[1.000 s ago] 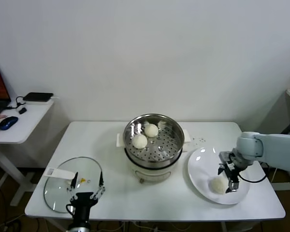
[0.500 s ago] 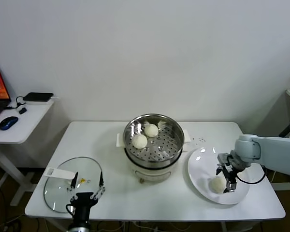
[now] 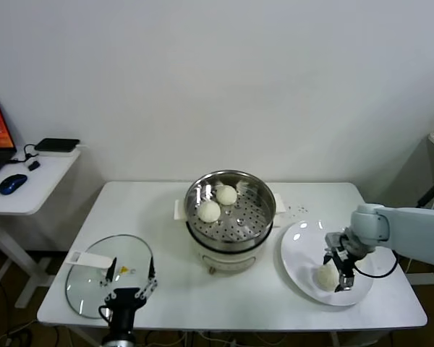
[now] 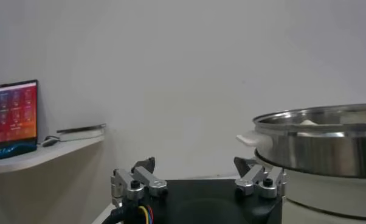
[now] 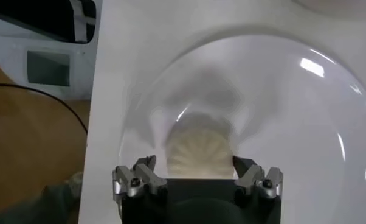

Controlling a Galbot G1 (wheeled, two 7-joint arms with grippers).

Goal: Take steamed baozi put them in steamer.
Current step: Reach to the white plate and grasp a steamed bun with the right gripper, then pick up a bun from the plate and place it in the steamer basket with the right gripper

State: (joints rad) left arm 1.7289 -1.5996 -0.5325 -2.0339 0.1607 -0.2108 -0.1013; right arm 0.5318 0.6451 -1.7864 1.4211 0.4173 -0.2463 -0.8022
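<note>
Right gripper (image 3: 336, 271) down on the white plate (image 3: 301, 266) at the right of the table (image 3: 166, 217), jaws spread wide on both sides of one bun (image 5: 199, 151), not closed on it. Two more buns (image 3: 209, 211) in the steamer (image 3: 230, 217) at the centre. Left gripper (image 3: 129, 284) parked at the near left edge, jaws open and empty, just beside the glass lid (image 3: 94, 278).

White counter (image 3: 166, 210) carries three items — steamer (image 3: 230, 220) at center, glass lid (image 3: 108, 275) by the front-left corner, white plate (image 3: 304, 260) near the right edge, one baozi (image 3: 325, 276) on it.
</note>
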